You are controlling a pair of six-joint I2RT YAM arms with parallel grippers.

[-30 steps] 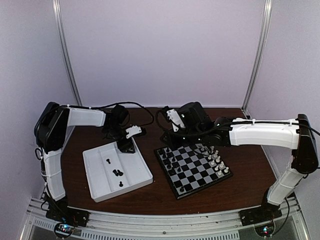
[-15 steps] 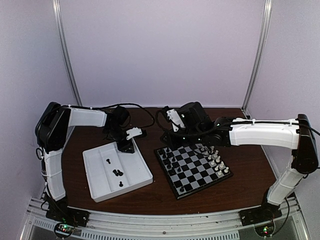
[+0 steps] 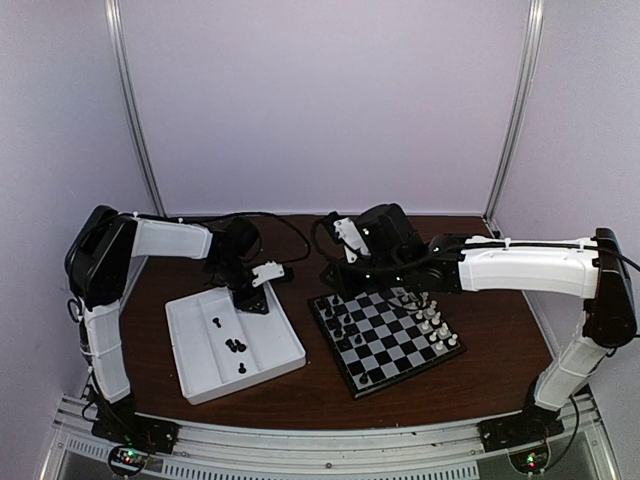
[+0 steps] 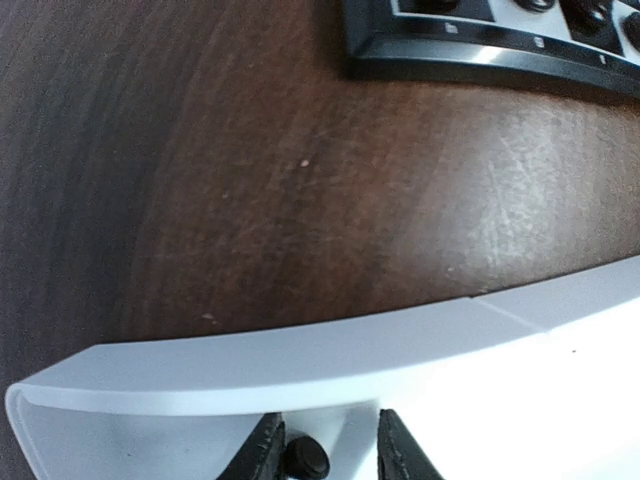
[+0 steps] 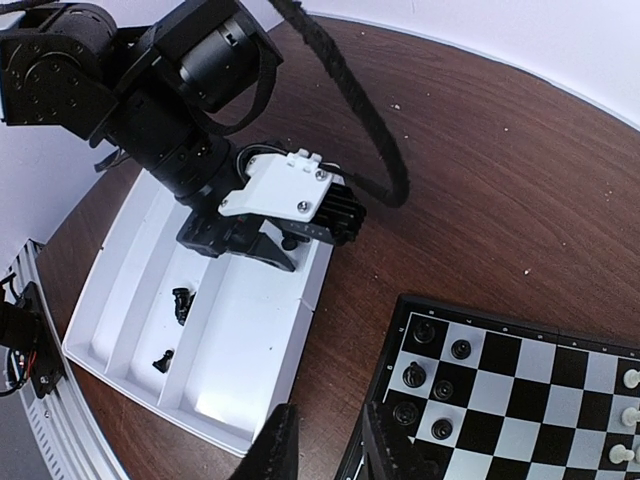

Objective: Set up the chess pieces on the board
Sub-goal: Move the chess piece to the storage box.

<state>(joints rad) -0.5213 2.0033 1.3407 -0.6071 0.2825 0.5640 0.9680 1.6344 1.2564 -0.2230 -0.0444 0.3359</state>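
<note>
— Top external first: where to log the board (image 3: 388, 340)?
— Logged around the middle of the tabletop (image 3: 480, 385), a bit toward the right edge, turned so one corner points at the near edge. Lined with black chess pieces (image 3: 340, 322) along its left side and white pieces (image 3: 432, 322) along its right.
— Any black ones off it?
— Yes, a few lying loose in the white tray (image 3: 200, 385), parked toward the left near corner of the tabletop. Spread over just one compartment. Easier to count from right wrist, but too small to name types.
— Left fingers (image 4: 262, 455)?
— Down inside the tray at its far end, just behind the wall, close to a tray corner. Narrow, with one black piece (image 4: 306, 458) sitting between them. Looks to touch one finger, with a sliver of white tray showing before the other. Can't tell whether really clamped. Board rim visible across the bare tabletop at the top of left wrist.
— Right fingers (image 5: 278, 440)?
— Hovering over the strip of tabletop between tray and board, near the board's left corner. Narrowly parted, with board edge and tabletop showing through the gap.
— Tray and board touching?
— No, apart, with dark tabletop between.
</note>
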